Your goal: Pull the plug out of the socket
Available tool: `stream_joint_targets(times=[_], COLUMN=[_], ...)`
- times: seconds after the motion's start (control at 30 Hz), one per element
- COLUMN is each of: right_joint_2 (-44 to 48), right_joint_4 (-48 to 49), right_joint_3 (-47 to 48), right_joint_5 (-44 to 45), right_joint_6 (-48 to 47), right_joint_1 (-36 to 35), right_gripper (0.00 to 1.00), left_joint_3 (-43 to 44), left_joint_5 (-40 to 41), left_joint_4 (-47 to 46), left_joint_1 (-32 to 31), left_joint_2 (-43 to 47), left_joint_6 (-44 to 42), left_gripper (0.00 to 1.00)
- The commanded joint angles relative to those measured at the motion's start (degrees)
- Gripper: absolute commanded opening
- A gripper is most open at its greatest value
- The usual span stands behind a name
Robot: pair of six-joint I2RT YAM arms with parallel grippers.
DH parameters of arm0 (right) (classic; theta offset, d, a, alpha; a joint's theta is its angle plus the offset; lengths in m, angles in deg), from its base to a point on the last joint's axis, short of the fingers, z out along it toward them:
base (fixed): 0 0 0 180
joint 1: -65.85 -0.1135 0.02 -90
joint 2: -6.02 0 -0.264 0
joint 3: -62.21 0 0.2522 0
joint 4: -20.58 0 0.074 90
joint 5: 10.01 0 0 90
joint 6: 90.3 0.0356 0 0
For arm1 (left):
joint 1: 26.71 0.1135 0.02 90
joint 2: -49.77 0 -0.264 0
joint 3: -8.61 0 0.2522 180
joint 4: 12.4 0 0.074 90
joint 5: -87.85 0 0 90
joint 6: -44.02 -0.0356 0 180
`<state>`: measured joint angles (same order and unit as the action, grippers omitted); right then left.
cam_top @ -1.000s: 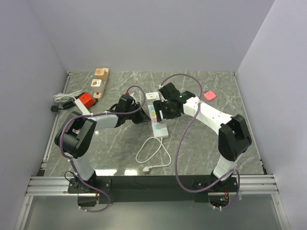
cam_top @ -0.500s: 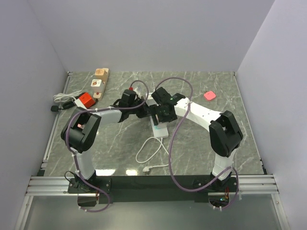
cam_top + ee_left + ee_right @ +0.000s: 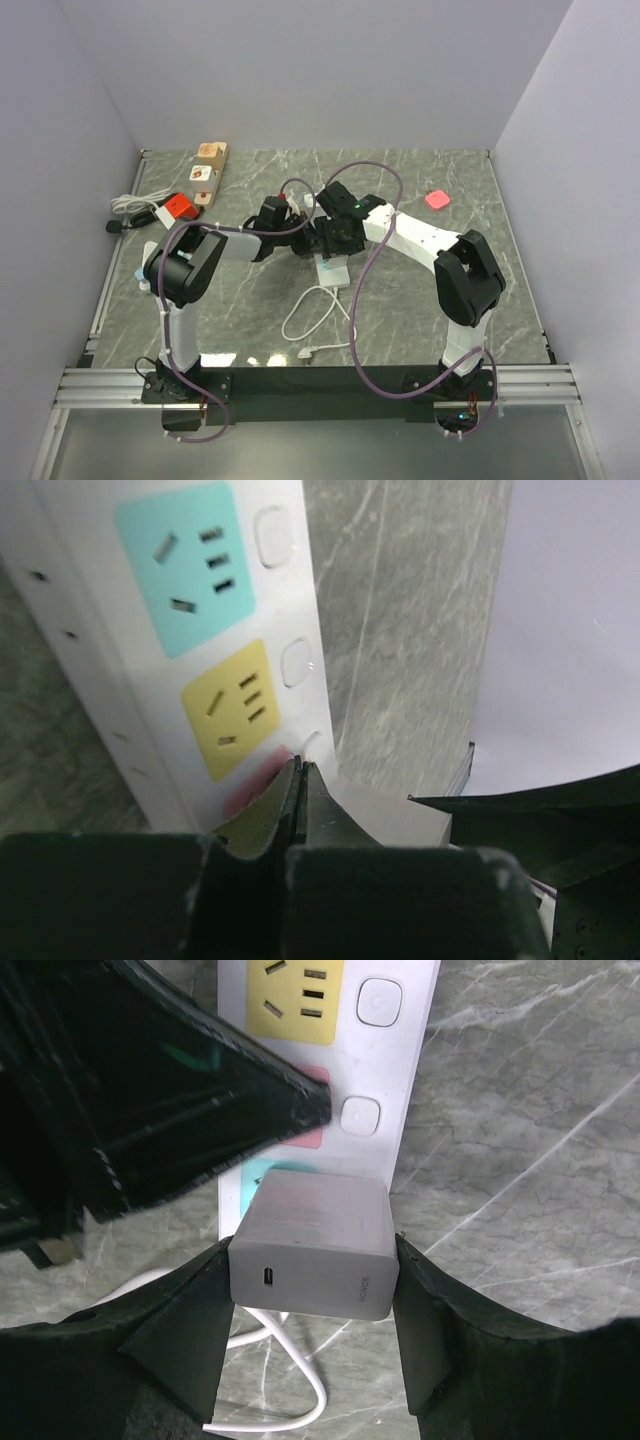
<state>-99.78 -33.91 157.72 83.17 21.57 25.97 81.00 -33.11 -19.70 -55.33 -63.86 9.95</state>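
I see a grey marbled table (image 3: 420, 290) closed in by plain pale walls on three sides, with a metal rail along its near edge. Both arms reach to the middle, where a white power strip (image 3: 400, 1060) lies flat.

The right end effector (image 3: 312, 1250) is clenched on the plug (image 3: 312, 1245), a grey-white block sitting in the strip, with one finger against each of its sides. A teal socket face (image 3: 250, 1175) peeks out from under the plug's left edge. I cannot see the prongs, so I cannot tell how deep it sits.

The left end effector (image 3: 298, 780) is pinched closed on nothing, and its joined tips rest on the strip just beyond the plug. They cover most of a pink socket (image 3: 310, 1138). Past those tips come a yellow socket (image 3: 232, 708) and then another teal one (image 3: 185, 565).

From overhead the two end effectors crowd together and hide the plug only partly, and of the strip only the ends show. A white cord (image 3: 320, 315) loops on the table on the near side of the right end effector.

Far out to the left of the left end effector, near the wall, are a tan wooden strip (image 3: 210, 170), a red block (image 3: 180, 207), a white cord bundle (image 3: 135, 205) and a small black cord end (image 3: 113, 226). They are too small for me to read in detail. A pink object (image 3: 437, 198) lies well to the right of the right end effector.
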Motion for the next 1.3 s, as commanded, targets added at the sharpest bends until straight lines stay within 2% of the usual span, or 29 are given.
stream_joint_targets(times=[0.0, 0.1, 0.2, 0.3, 0.57, 0.67, 0.7, 0.73, 0.93, 1.1, 1.27], right_joint_2=[-2.0, -2.7, -3.4, -4.3, -6.3, -5.7, -4.3, -3.2, 7.2, 8.2, 9.7], right_joint_4=[2.2, 2.1, 2.3, 2.4, 3.1, 2.5, 2.0, 0.8, -5.2, -10.1, -10.7], right_joint_3=[0.8, 1.0, 1.5, 1.7, 1.9, 2.0, 2.4, 2.5, 8.4, 13.4, 12.4], right_joint_5=[-1.7, -2.1, -2.7, -2.9, -4.5, -4.8, -4.7, -4.7, -3.9, -4.6, -3.3], right_joint_6=[1.1, 1.4, 1.7, 2.0, 2.2, 2.2, 2.3, 2.2, 1.1, -0.7, -0.2], right_joint_1=[-0.1, 0.0, -0.1, 0.0, 0.0, 0.1, 0.2, 0.2, 1.6, 3.7, 6.8], right_gripper=[0.51, 0.50, 0.58, 0.61, 0.58, 0.29, 0.08, 0.00, 0.00, 0.00, 0.00], left_joint_3=[-1.1, -1.6, -1.2, -1.7, -2.1, -2.4, -2.4, -2.8, -3.2, -2.7, -2.9], left_joint_5=[-2.0, -1.9, -0.1, 1.1, 2.6, 3.2, 3.4, 3.9, 5.5, 6.4, 6.8], left_joint_4=[-4.7, -5.0, -1.8, -0.6, 1.0, 1.8, 2.2, 2.4, 4.6, 6.2, 6.6], left_joint_1=[-1.2, -1.9, -2.4, -2.4, -2.4, -2.4, -2.5, -2.5, -2.8, -2.9, -3.1], left_joint_2=[-1.6, -2.7, -3.4, -3.5, -3.4, -3.4, -3.3, -3.2, -3.3, -4.3, -4.3], left_joint_6=[1.1, 1.2, 0.6, 0.6, 0.1, 0.1, -0.1, -0.1, -1.3, -1.8, -2.0], left_gripper=[0.01, 0.01, 0.01, 0.01, 0.01, 0.01, 0.01, 0.01, 0.01, 0.01, 0.01])
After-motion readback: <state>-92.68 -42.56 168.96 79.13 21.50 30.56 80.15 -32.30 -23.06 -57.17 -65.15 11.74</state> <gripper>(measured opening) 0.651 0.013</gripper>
